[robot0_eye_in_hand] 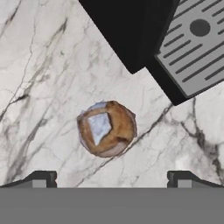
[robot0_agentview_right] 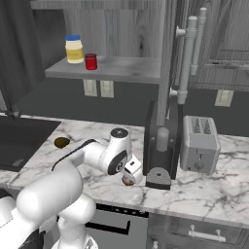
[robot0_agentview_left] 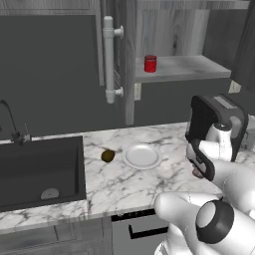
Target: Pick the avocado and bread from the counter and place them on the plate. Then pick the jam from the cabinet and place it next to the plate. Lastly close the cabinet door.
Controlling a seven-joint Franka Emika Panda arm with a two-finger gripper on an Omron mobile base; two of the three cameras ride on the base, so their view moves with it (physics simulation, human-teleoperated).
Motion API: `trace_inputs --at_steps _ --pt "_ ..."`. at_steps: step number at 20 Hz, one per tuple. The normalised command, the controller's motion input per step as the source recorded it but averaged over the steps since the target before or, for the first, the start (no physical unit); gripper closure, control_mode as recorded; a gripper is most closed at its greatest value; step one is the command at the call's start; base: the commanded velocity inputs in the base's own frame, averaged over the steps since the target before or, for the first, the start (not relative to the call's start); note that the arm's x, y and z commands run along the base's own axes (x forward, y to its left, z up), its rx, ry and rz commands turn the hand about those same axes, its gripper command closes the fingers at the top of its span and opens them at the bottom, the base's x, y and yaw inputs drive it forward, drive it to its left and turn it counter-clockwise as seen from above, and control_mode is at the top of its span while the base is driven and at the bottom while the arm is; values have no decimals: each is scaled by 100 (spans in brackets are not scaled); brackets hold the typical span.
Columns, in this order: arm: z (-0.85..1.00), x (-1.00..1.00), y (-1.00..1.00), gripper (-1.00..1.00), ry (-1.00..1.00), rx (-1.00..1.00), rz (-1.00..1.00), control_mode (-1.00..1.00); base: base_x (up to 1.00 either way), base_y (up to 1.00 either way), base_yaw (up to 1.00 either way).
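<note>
The bread [robot0_eye_in_hand: 106,128], a rounded brown lump with a pale patch, lies on the marble counter [robot0_eye_in_hand: 39,78] directly below my open gripper [robot0_eye_in_hand: 111,179], one fingertip to each side and above it. From the right base, the gripper [robot0_agentview_right: 130,176] hangs over the bread [robot0_agentview_right: 128,181] beside the coffee machine. The dark olive avocado [robot0_agentview_left: 107,156] rests on the counter just left of the white plate [robot0_agentview_left: 142,156]. The red jam [robot0_agentview_left: 150,63] stands on the cabinet shelf [robot0_agentview_left: 184,67]. The cabinet door [robot0_agentview_left: 128,60] stands open, its white bar handle [robot0_agentview_left: 109,60] facing me.
A black coffee machine [robot0_agentview_right: 163,146] stands close to the bread, its grey drip tray [robot0_eye_in_hand: 197,43] at the hand view's upper right. A toaster [robot0_agentview_right: 199,143] sits further right. A yellow jar [robot0_agentview_right: 74,48] shares the shelf with the jam. The dark sink [robot0_agentview_left: 40,169] is at left.
</note>
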Motion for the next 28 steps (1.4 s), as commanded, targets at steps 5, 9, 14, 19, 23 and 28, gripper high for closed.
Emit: trace_inputs --at_steps 5,9,14,19,23,28 --pt "-9 8 0 -100 -3 0 0 -100 0 0 0" --pt "-15 10 0 -100 -2 0 0 -100 0 0 0" --pt "-11 12 0 -100 -1 0 0 -100 0 0 0" --pt "-9 8 -3 -100 0 0 -1 -100 0 0 0" --pt "-9 13 -5 -100 0 0 -1 -100 0 0 0" --pt "-11 12 -6 -100 0 0 -1 -100 0 0 0"
